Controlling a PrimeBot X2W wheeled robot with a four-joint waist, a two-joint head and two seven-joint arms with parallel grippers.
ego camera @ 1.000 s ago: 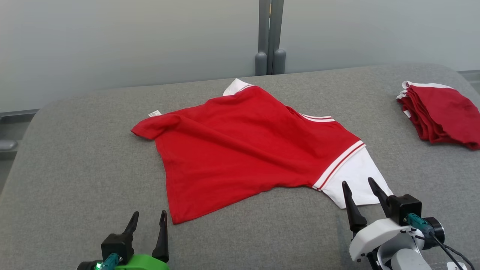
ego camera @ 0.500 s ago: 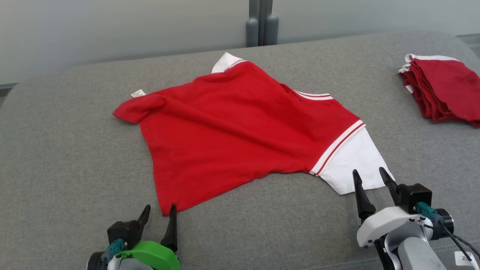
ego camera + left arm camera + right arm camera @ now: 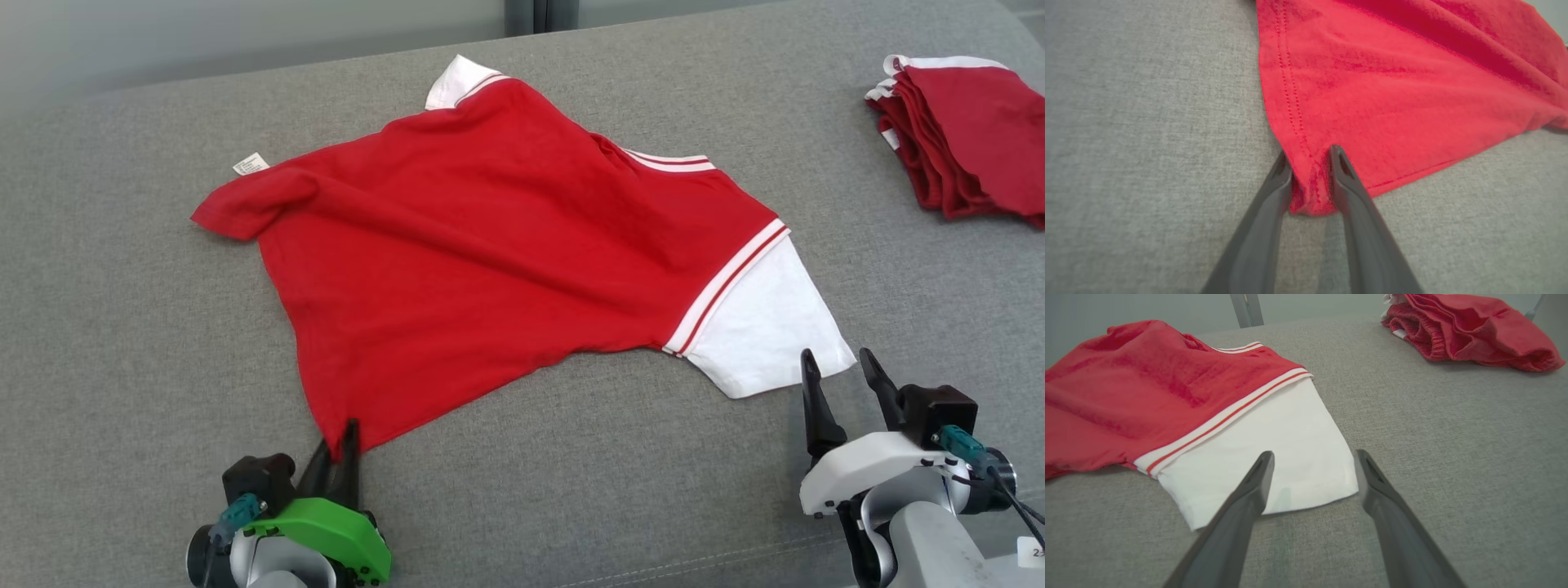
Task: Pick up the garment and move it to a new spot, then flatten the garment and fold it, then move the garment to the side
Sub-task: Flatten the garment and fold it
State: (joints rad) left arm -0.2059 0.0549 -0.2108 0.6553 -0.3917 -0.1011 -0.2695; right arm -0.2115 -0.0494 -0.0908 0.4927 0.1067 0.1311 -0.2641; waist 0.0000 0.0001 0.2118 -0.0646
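Bare worktop point(image 3: 106, 327) lies open left of the spread garment point(image 3: 490, 245) and along the near edge. A clear strip runs to its right. A stack of folded red garments point(image 3: 971, 139) obstructs the far right corner.

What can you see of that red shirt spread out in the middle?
The red shirt is a soft knit with white sleeves, red-and-white striped trim and a small white label. It lies rumpled and skewed on the grey fabric surface. The left gripper pinches its near hem corner; the open right gripper sits at the sleeve edge.
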